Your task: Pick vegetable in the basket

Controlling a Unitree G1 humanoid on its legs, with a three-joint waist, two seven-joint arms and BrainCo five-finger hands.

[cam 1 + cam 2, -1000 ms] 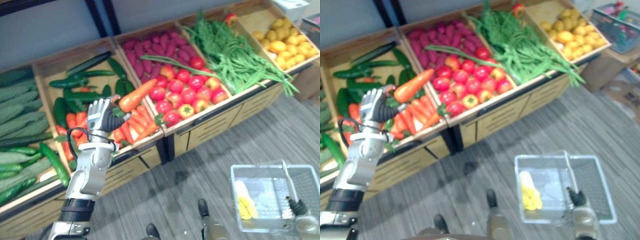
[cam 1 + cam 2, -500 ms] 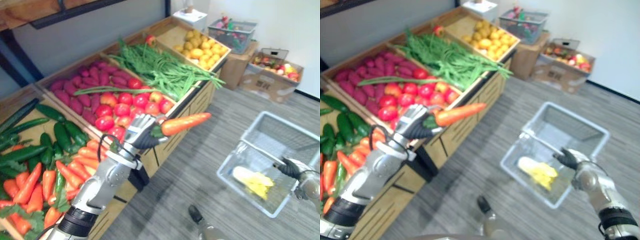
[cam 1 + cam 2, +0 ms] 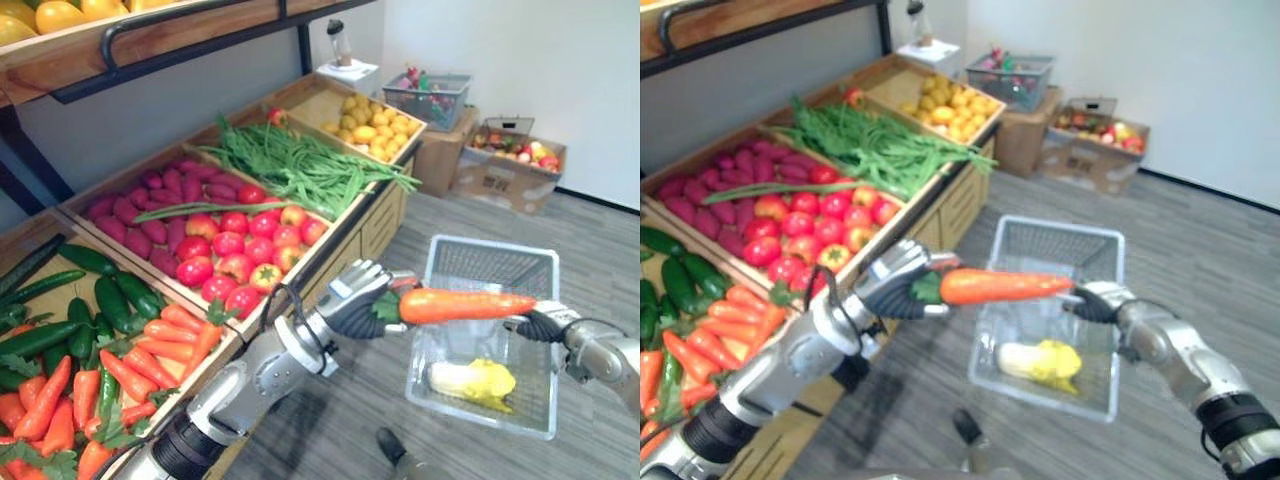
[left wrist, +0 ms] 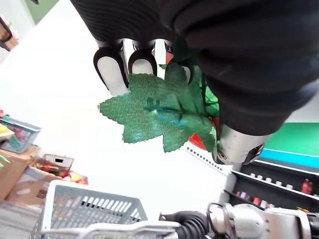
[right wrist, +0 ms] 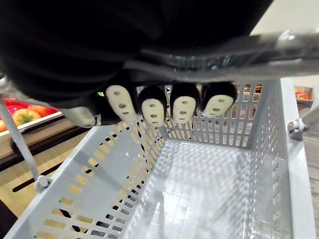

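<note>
My left hand (image 3: 358,298) is shut on the leafy end of an orange carrot (image 3: 465,304). The carrot lies level, and its tip reaches over the grey plastic basket (image 3: 490,268). In the left wrist view its green leaf (image 4: 159,112) sits between my curled fingers (image 4: 112,69). My right hand (image 3: 540,325) is shut on the basket's handle (image 5: 224,55) and holds the basket above the floor. The right wrist view shows my fingers (image 5: 184,107) wrapped round that handle. A pale yellow cabbage (image 3: 470,380) lies on the basket's bottom.
A wooden produce stand runs along my left. It holds carrots (image 3: 100,380), cucumbers (image 3: 110,290), tomatoes (image 3: 240,250), purple sweet potatoes (image 3: 150,200), green beans (image 3: 310,165) and yellow fruit (image 3: 375,120). Cardboard boxes of produce (image 3: 505,160) stand by the far wall.
The camera has turned to the right. My left hand has carried the carrot away from the stand to above the basket. My right hand has brought the basket closer, under the carrot's tip.
</note>
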